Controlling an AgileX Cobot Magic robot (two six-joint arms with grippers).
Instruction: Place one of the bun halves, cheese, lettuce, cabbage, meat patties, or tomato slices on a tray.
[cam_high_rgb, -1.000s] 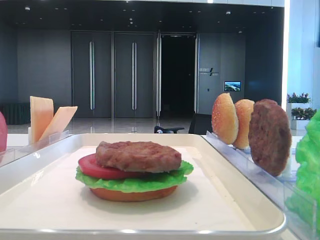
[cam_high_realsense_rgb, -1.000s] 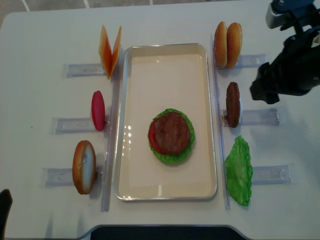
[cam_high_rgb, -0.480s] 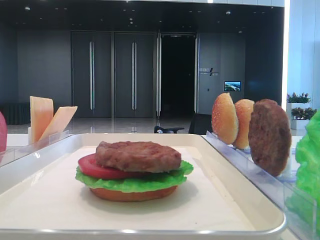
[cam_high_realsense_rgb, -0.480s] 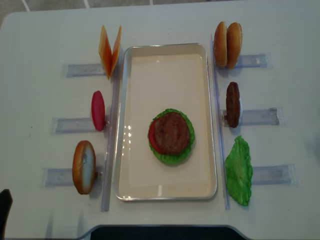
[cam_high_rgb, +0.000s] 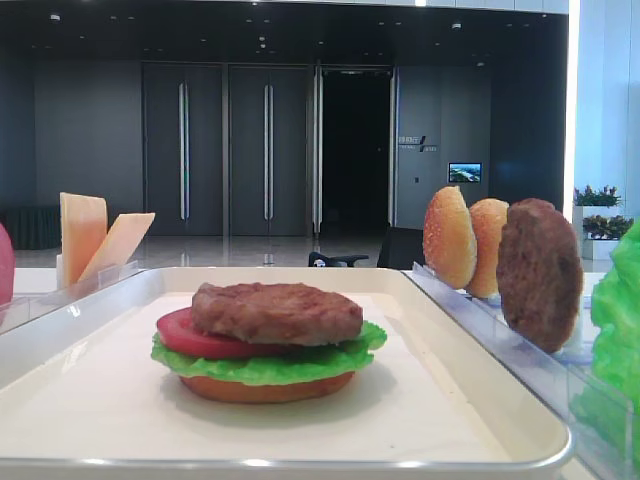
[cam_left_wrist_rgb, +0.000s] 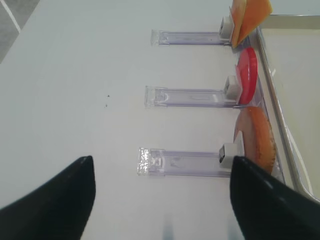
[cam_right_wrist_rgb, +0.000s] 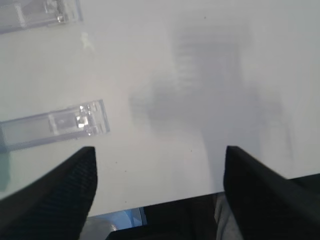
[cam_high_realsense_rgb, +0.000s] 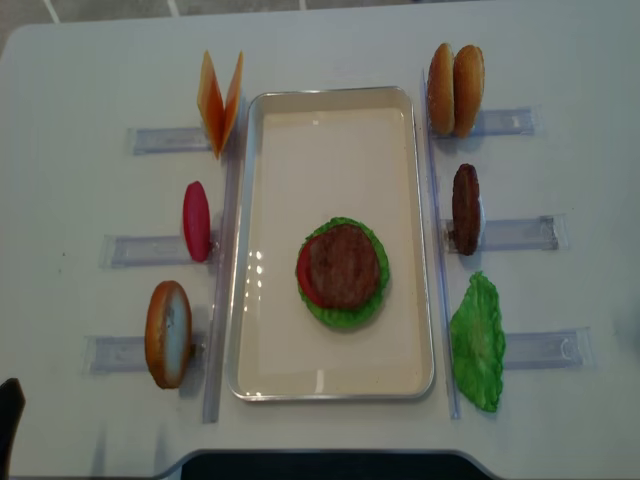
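Observation:
On the cream tray (cam_high_realsense_rgb: 330, 150) lies a stack: a flat bun base (cam_high_rgb: 265, 388), lettuce (cam_high_rgb: 270, 368), a tomato slice (cam_high_rgb: 190, 335) and a meat patty (cam_high_realsense_rgb: 345, 263) on top. Upright in racks stand cheese (cam_high_realsense_rgb: 219, 98), a tomato slice (cam_high_realsense_rgb: 196, 221) and a bun half (cam_high_realsense_rgb: 168, 333) to the left, with two bun halves (cam_high_realsense_rgb: 455, 88), a patty (cam_high_realsense_rgb: 465, 208) and lettuce (cam_high_realsense_rgb: 478, 342) to the right. My left gripper (cam_left_wrist_rgb: 160, 200) is open over bare table beside the left racks. My right gripper (cam_right_wrist_rgb: 157, 185) is open over bare table near its edge, holding nothing.
Clear plastic racks (cam_high_realsense_rgb: 150, 248) flank the tray on both sides. In the right wrist view two empty rack ends (cam_right_wrist_rgb: 60, 122) lie to the left of the fingers. A dark part (cam_high_realsense_rgb: 8, 420) shows at the overhead view's bottom left corner.
The right arm, seen at the top right of the overhead view a second ago, has left that view. The food and the tray have not moved.

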